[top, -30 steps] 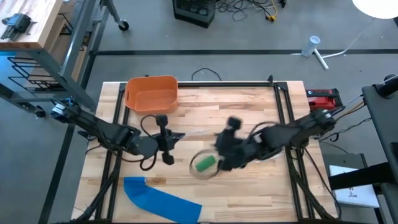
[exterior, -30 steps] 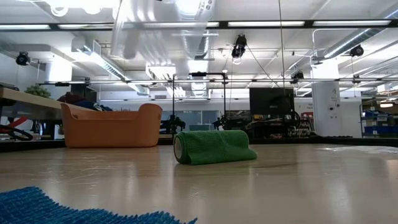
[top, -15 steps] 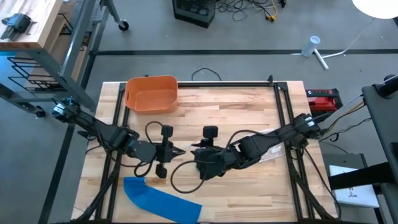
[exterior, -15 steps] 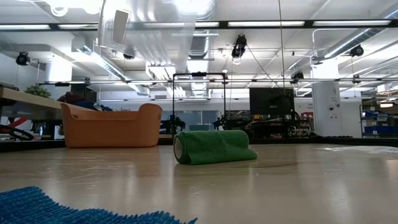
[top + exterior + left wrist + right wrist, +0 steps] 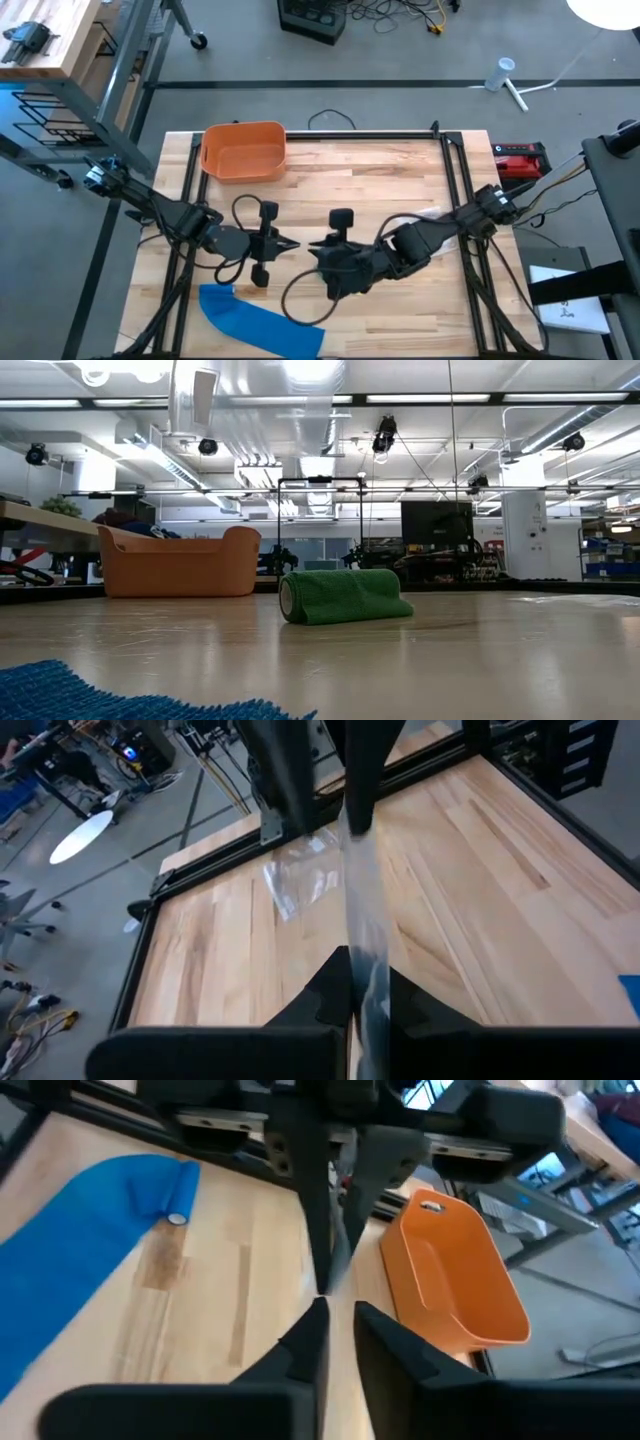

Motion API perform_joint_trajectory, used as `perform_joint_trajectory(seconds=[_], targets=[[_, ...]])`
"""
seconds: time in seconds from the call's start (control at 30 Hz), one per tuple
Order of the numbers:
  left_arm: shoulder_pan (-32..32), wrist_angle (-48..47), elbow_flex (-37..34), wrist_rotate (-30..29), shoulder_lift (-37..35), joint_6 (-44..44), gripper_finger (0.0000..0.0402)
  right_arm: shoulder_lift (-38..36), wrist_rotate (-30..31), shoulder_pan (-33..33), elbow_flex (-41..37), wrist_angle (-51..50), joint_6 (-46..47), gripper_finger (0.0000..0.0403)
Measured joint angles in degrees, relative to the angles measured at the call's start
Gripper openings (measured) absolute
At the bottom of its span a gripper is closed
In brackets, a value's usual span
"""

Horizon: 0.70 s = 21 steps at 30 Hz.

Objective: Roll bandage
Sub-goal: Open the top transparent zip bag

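Note:
A green bandage roll [image 5: 343, 596] lies on its side on the table; my right arm hides it in the high view. A blue bandage [image 5: 262, 322] lies unrolled at the near left, with a small rolled end [image 5: 180, 1195]. Mid-table my left gripper [image 5: 287, 243] is shut on a clear plastic strip [image 5: 358, 890]. The strip runs across to my right gripper [image 5: 312, 250]. That gripper faces the left one tip to tip, its fingers [image 5: 318, 1320] a narrow gap apart. My left gripper pinches the near end of the clear strip [image 5: 366, 958] between its two fingers. It comes level from the table's left, along the strip. The strip is lifted clear of the table and stretches straight to the other gripper. My right gripper: the strip reaches one of its fingers [image 5: 358, 815], but I cannot tell whether it touches.
An orange bin [image 5: 243, 150] stands at the far left of the table. A crumpled clear plastic piece [image 5: 300, 880] lies on the wood toward the right. Black frame rails run along the table's sides, and loose cables loop under both arms.
My right gripper has moved toward the table's left and slightly nearer, up to the left gripper's tips, and its arm now covers the green roll in the high view. My left gripper has turned a little. The green roll has stayed where it was.

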Motion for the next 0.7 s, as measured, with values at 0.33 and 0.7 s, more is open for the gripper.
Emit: perform_joint_trajectory(seconds=[0.33,0.7], targets=[[0.02,0.59,0.0,0.94,0.0,0.09,0.0,1.96,-0.03,-2.23,-0.09,1.0,-0.22,0.0107],[0.07,1.82,0.0,0.72,-0.02,-0.21,0.0,2.17,-0.19,-2.16,-0.04,4.37,1.49,0.0057]])
